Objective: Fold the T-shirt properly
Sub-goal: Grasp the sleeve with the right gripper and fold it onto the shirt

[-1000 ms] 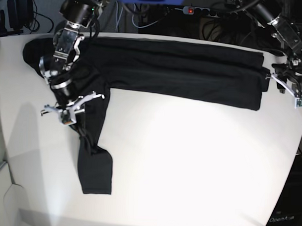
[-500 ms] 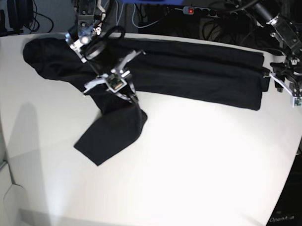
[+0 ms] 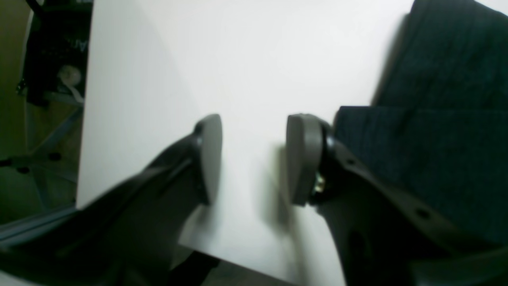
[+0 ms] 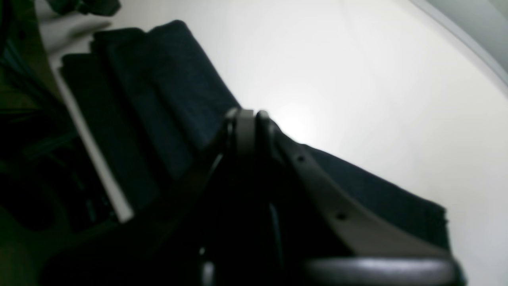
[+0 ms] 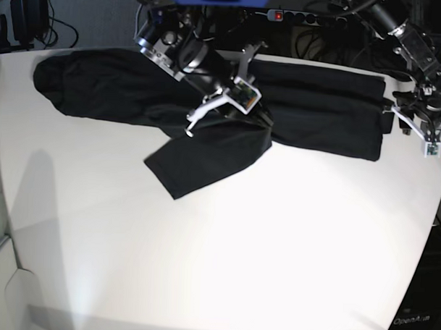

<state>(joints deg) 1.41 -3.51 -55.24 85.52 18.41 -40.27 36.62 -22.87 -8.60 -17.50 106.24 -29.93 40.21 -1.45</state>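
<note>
Base view shows the T-shirt (image 5: 309, 114) stretched as a long black band across the far side of the white table (image 5: 275, 246), its folded end lying near the table's edge on that view's right and a rounded bulge of fabric at the far left. One sleeve (image 5: 206, 157) is drawn out from the band toward the near side, slanting down and to the left, its upper end held up off the table at the right gripper. The right gripper (image 5: 260, 117) sits over the middle of the garment where the sleeve meets the body; in the right wrist view its fingers (image 4: 246, 127) are pressed together with dark cloth spreading out on both sides of them, so they look clamped on the T-shirt, though the pinched fabric itself is hidden by the fingers. The left gripper (image 5: 418, 117) hangs by the folded end at the table's right edge, beside the cloth. From the left wrist view, its fingers (image 3: 212, 157) stand well apart over bare white table, nothing between them, and the stacked layers of the shirt's folded end lie just beside the right-hand finger. Cables and a power strip (image 5: 284, 15) with a red light lie behind the table.
</note>
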